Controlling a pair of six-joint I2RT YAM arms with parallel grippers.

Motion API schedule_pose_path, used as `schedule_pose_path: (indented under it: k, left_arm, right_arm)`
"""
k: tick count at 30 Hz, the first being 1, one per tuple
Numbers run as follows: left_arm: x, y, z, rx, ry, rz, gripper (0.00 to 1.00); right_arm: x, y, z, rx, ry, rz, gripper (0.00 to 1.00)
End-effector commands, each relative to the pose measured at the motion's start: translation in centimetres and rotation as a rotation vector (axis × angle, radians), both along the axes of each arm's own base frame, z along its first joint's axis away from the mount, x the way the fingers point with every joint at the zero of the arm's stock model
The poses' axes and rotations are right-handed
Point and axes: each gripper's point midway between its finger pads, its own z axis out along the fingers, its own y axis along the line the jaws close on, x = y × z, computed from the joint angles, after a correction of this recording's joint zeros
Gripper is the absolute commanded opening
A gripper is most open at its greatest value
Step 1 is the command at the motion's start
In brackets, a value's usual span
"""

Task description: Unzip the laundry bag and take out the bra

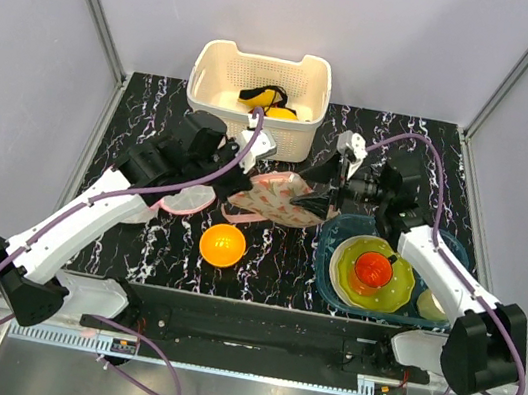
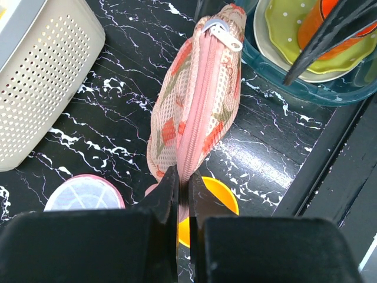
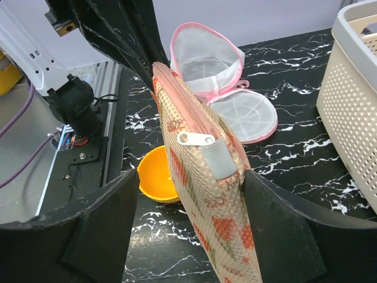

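The floral laundry bag (image 1: 282,199) is held up on edge above the middle of the table, its pink zipper shut. My left gripper (image 1: 243,192) is shut on the bag's near end at the zipper seam (image 2: 184,177); the bag (image 2: 194,100) stretches away from it. The metal zipper pull (image 2: 227,36) lies at the far end. My right gripper (image 1: 321,203) is open around that end (image 3: 191,236), with the bag (image 3: 218,212) touching its right finger (image 3: 283,236) and the pull (image 3: 197,139) just ahead. The bra is in the basket at the back.
A cream basket (image 1: 210,97) with yellow items stands at the back. An orange bowl (image 1: 223,244) sits below the bag. A white mesh item with pink trim (image 1: 183,199) lies to the left. A teal tray (image 1: 325,269) with plates and an orange cup (image 1: 374,269) is on the right.
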Motion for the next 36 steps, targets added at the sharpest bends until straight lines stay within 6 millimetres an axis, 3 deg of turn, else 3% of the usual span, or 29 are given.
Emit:
schedule_pose_path:
  k: [1,2,4,5,6,7,10,13,14,15,16,18,22,24,26,28,29,31,35,36]
  left_arm:
    - [0.3,-0.6,4.3,-0.091,-0.105,-0.024,0.0]
    - [0.3,-0.6,4.2,-0.09,-0.102,-0.025,0.0]
    - [0.2,-0.6,4.0,-0.089,-0.099,-0.023,0.0]
    - [0.2,-0.5,3.9,-0.087,-0.099,-0.024,0.0]
    - [-0.1,-0.5,4.1,-0.095,-0.1,-0.035,0.0]
    - [-0.3,-0.4,4.2,-0.105,-0.096,-0.037,0.0]
    - [-0.1,0.4,5.5,-0.174,-0.105,0.028,0.0]
    - [1.8,2.5,7.2,-0.256,-0.028,0.204,0.27]
    - [2.2,3.1,7.5,-0.28,0.011,0.243,0.48]
    - [2.0,3.3,7.6,-0.315,0.088,0.276,0.53]
    - [2.6,3.9,9.0,-0.347,0.083,0.31,0.57]
    - [2.4,4.2,9.8,-0.379,0.11,0.357,0.75]
    - [1.4,5.0,12.5,-0.435,0.097,0.392,0.8]
    - [0.1,3.9,12.5,-0.469,0.185,0.35,0.74]
    - [-0.9,2.4,11.3,-0.511,0.3,0.302,0.64]
    - [-1.9,1.5,10.2,-0.577,0.401,0.288,0.61]
    - [-1.9,0.5,8.7,-0.633,0.474,0.279,0.6]
    - [-3.0,0.0,9.7,-0.709,0.495,0.229,0.6]
    - [-1.9,-0.4,10.2,-0.829,0.526,0.273,0.6]
    - [-1.5,-0.5,9.1,-0.833,0.552,0.303,0.59]
  right_arm:
    - [-0.7,1.6,1.9,0.031,-0.111,0.077,0.74]
    - [-0.1,1.7,1.7,0.029,-0.108,0.052,0.63]
    - [0.3,1.7,1.5,0.03,-0.108,0.031,0.52]
    - [0.3,1.7,1.5,0.031,-0.108,0.03,0.4]
    - [0.3,1.7,1.6,0.034,-0.114,0.033,0.11]
    - [0.3,1.8,1.6,0.035,-0.113,0.034,0.0]
    - [0.8,1.7,1.5,0.044,-0.111,0.004,0.0]
    - [3.3,1.7,2.1,0.054,-0.081,-0.168,0.0]
    - [3.1,2.4,2.1,0.051,-0.075,-0.169,0.0]
    - [3.1,2.8,2.6,0.05,-0.073,-0.178,0.0]
    - [3.2,3.3,2.6,0.045,-0.081,-0.19,0.0]
    - [3.4,4.6,2.4,0.022,-0.058,-0.233,0.0]
    - [4.9,5.3,0.8,-0.076,-0.069,-0.347,0.0]
    - [4.4,5.7,0.5,-0.107,-0.078,-0.361,0.0]
    - [4.8,5.4,0.7,-0.127,-0.134,-0.425,0.0]
    - [5.5,5.4,1.0,-0.142,-0.141,-0.497,0.0]
    - [5.7,5.4,1.9,-0.154,-0.125,-0.514,0.0]
    - [6.0,5.9,1.7,-0.187,-0.104,-0.539,0.0]
    - [5.4,6.7,1.7,-0.159,-0.173,-0.539,0.0]
    - [5.3,6.8,1.8,-0.144,-0.182,-0.538,0.0]
